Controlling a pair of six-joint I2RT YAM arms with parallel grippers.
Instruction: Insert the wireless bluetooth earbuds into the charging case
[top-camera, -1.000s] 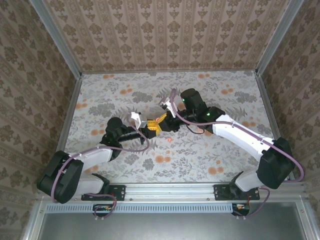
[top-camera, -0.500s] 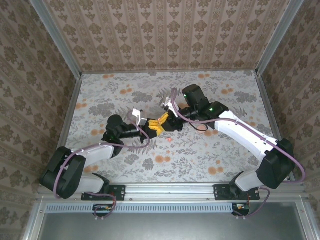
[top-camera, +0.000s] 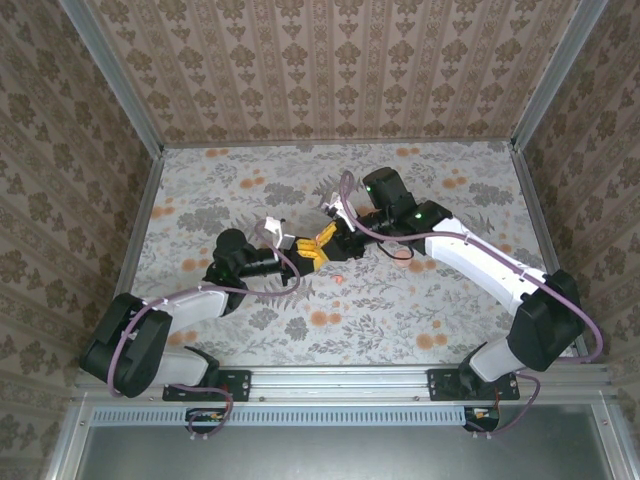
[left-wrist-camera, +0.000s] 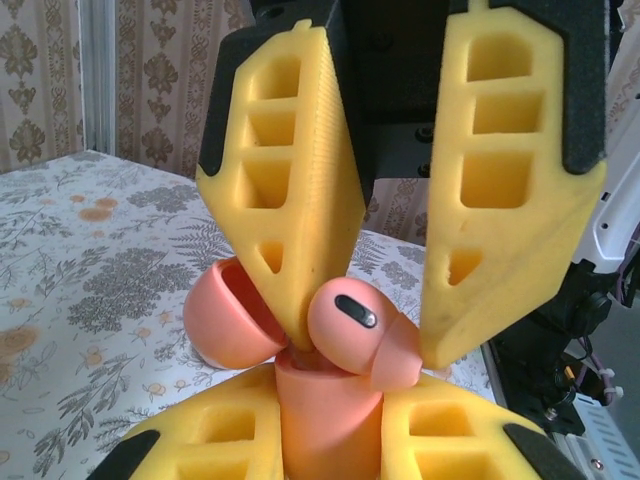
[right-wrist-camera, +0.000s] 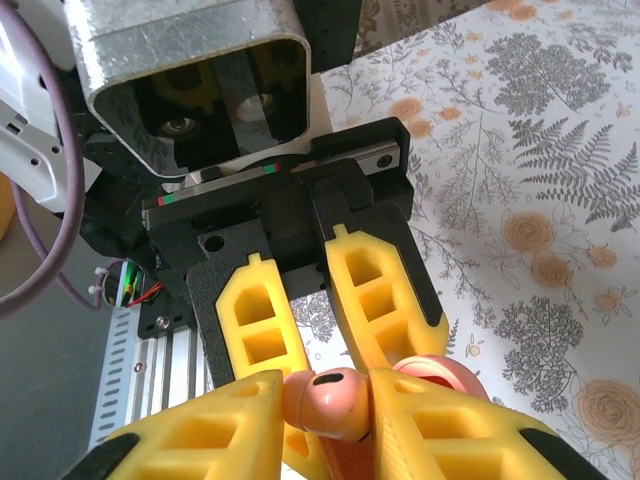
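Now my left tool (left-wrist-camera: 328, 400) is clenched on the open charging case (left-wrist-camera: 322, 440) while my right tool (right-wrist-camera: 325, 392) pinches one earbud (left-wrist-camera: 345, 318) right over its mouth, so I reckon the next move is pressing it home, then letting go.

**Charging case (left-wrist-camera: 330, 420) open, earbud 1 (left-wrist-camera: 350, 320) at its mouth**

The charging case is a glossy coral-red box standing upright at the lower centre of the left wrist view. Its rounded lid (left-wrist-camera: 225, 325) is swung open to the left. Earbud 1, glossy coral-pink with a dark oval spot, sits tilted on the case's open top, touching it but not seated, its tip pointing lower right. Earbud 2 (top-camera: 340, 280), a tiny coral speck, lies just below the centre of the top view, apart from the case.
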